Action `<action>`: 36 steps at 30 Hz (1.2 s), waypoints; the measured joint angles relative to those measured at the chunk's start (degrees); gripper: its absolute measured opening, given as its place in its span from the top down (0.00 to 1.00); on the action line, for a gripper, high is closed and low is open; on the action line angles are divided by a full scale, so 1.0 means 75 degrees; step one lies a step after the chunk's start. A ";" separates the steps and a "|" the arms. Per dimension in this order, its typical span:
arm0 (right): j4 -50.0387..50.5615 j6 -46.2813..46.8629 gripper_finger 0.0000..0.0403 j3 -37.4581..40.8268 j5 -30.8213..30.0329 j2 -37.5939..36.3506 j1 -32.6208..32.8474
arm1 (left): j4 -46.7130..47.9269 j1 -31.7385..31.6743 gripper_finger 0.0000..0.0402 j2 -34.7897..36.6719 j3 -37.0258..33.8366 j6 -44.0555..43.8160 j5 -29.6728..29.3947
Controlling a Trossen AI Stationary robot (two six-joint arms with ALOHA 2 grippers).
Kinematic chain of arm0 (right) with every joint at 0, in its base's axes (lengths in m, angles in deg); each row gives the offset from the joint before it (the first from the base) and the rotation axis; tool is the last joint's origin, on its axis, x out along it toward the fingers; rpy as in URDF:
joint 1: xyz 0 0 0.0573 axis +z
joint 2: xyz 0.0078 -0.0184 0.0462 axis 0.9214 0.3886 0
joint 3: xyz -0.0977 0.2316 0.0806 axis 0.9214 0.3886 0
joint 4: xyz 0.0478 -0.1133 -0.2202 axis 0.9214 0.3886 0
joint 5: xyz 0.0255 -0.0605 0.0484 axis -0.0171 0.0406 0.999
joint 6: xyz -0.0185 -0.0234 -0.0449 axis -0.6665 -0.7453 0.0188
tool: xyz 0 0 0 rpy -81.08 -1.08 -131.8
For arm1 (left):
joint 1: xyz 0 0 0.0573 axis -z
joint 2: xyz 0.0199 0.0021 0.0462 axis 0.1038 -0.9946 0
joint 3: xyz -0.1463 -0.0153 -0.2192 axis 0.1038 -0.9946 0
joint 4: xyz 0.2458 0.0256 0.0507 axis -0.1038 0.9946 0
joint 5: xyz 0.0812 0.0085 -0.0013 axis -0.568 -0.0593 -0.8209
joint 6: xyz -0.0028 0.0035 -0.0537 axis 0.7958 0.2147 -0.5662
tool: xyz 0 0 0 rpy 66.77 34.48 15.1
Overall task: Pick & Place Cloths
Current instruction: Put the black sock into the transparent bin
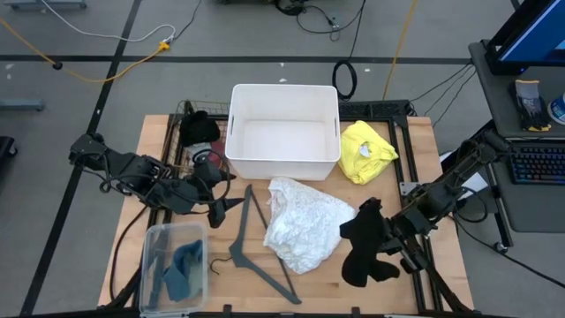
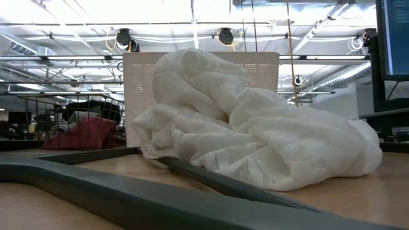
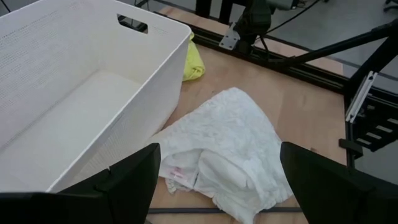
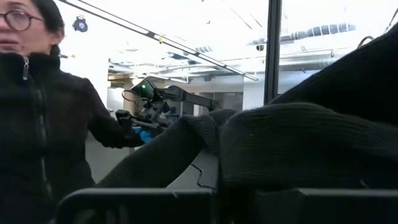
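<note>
Several cloths, one hanger [image 1: 256, 243] — the black cloth [image 1: 364, 243] hangs clenched in the right gripper [image 1: 393, 231]; the left gripper [image 1: 214, 196], fingers spread, faces the lacy white cloth [image 1: 300, 221].

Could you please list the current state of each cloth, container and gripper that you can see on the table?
white bin: empty, upright.
lacy white cloth: crumpled on the table, free.
yellow cloth: bunched beside the bin.
black cloth: held by the right gripper.
teal cloth: inside the clear container.
grey hanger: flat on the table.
left gripper: open, empty.
right gripper: shut on the black cloth.
</note>
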 joint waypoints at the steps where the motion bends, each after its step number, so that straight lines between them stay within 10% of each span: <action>1: 0.0006 -0.0005 1.00 0.0000 0.0000 0.0000 0.0000 | -0.0001 0.0000 0.16 0.0000 0.0000 0.0000 0.0002; 11: -0.0017 -0.0313 1.00 0.0000 -0.0502 0.0000 -0.0121 | -0.0238 0.0003 0.16 0.0000 0.0000 -0.0183 0.0012; 26: -0.0882 -0.1780 1.00 -0.0420 -0.0598 0.0891 -0.1431 | -0.4037 -0.0247 0.16 -0.0893 0.0003 0.1803 0.0726; 36: -0.0684 -0.2488 1.00 -0.1482 -0.0621 0.1922 -0.1974 | -0.5996 -0.1010 0.16 -0.1522 0.0006 0.1757 0.2323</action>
